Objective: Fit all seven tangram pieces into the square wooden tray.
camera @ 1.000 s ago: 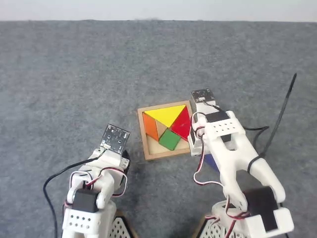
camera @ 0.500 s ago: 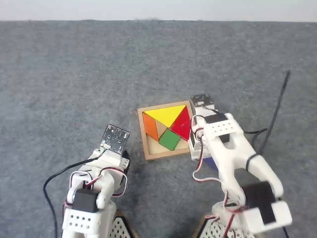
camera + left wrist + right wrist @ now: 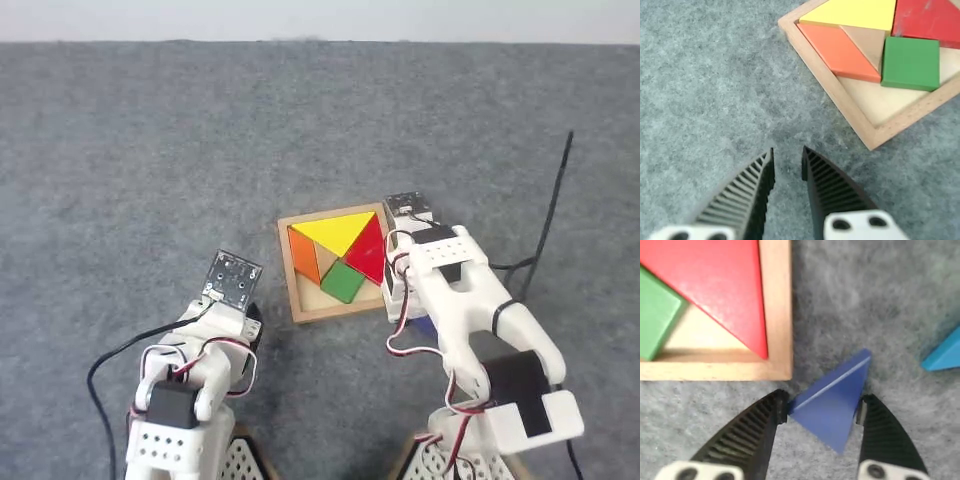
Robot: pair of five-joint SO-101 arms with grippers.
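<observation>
The square wooden tray point(image 3: 298, 312) holds a yellow triangle point(image 3: 335, 232), a red triangle point(image 3: 368, 250), an orange parallelogram point(image 3: 303, 256), a green square point(image 3: 343, 282) and a small tan triangle point(image 3: 325, 262). Just off the tray's near right corner, a dark blue triangle point(image 3: 832, 402) lies on the carpet. My right gripper point(image 3: 821, 407) is shut on it, with a finger touching each side. A light blue piece point(image 3: 942, 355) lies a little farther off. My left gripper point(image 3: 787, 162) hovers over bare carpet near the tray's left corner point(image 3: 785, 22), its fingers nearly together and holding nothing.
Grey carpet point(image 3: 150, 150) covers the whole table, with wide free room to the left of and behind the tray. A black cable point(image 3: 550, 215) rises to the right of the right arm. Both arm bases stand at the near edge.
The right arm has drawn back toward its base and settled lower beside the tray's right edge; its cable swung left. The left arm and the tray pieces have not moved.
</observation>
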